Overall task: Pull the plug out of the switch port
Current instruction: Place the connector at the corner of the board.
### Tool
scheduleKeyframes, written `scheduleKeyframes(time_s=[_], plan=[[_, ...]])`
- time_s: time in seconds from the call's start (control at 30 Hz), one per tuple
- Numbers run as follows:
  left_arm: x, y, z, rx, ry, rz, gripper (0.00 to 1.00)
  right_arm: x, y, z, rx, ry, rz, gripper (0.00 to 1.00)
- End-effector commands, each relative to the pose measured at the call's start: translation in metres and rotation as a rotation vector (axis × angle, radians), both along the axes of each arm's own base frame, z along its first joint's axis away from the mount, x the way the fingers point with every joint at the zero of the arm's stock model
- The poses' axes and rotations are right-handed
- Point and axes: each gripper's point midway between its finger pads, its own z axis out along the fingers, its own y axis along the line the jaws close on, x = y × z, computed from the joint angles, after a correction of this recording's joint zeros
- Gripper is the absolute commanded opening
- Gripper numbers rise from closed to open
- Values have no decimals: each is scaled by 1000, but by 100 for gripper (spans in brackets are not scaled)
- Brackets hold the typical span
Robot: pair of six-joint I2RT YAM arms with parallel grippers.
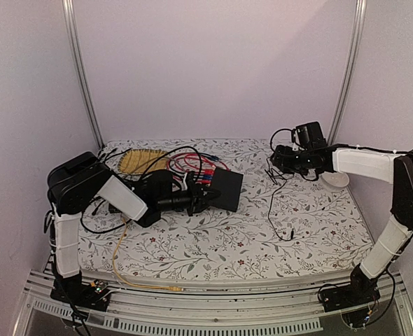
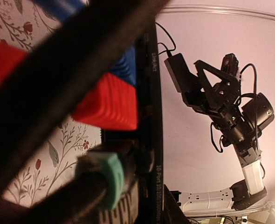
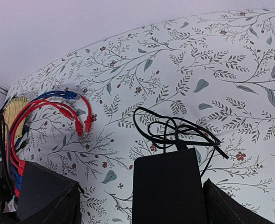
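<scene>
The flat black switch (image 1: 227, 190) is held up over the middle of the table, and its thin edge (image 2: 155, 93) carries the port row. Red (image 2: 112, 105), blue (image 2: 126, 70) and green (image 2: 105, 179) plugs sit in ports along that edge. My left gripper (image 1: 196, 201) is at the port row, and its dark fingers (image 2: 123, 210) are shut on the switch beside the green plug. My right gripper (image 1: 280, 162) hangs in the air at the back right. Its jaws stand wide around a black power adapter (image 3: 168, 191). The adapter lies against the right finger (image 3: 230, 205), and a gap shows at the left finger (image 3: 49, 200).
Red and blue patch cables (image 1: 192, 164) loop behind the switch beside a yellow woven mat (image 1: 140, 161). A thin black lead (image 1: 280, 210) trails from the adapter onto the cloth. A white round object (image 1: 334, 180) lies at the right. A yellow cable (image 1: 129, 273) runs to the front edge.
</scene>
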Motion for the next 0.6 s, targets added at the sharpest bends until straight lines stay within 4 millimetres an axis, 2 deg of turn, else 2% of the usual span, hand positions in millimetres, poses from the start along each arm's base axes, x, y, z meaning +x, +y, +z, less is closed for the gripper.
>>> scheduleKeyframes(time_s=[0.0, 0.07, 0.23, 0.47, 0.57], plan=[[11, -2, 62, -154, -182, -15, 0, 9, -26, -40, -1, 77, -79, 86], [12, 1, 62, -152, -183, -12, 0, 17, -33, -49, -5, 89, -103, 86], [11, 8, 63, -156, -188, -2, 0, 33, -47, -86, -10, 163, -151, 86], [8, 15, 67, -177, -195, 3, 0, 38, -76, -127, -57, 232, -244, 86], [6, 17, 70, -188, -198, 4, 0, 47, -81, -129, -74, 227, -264, 86]])
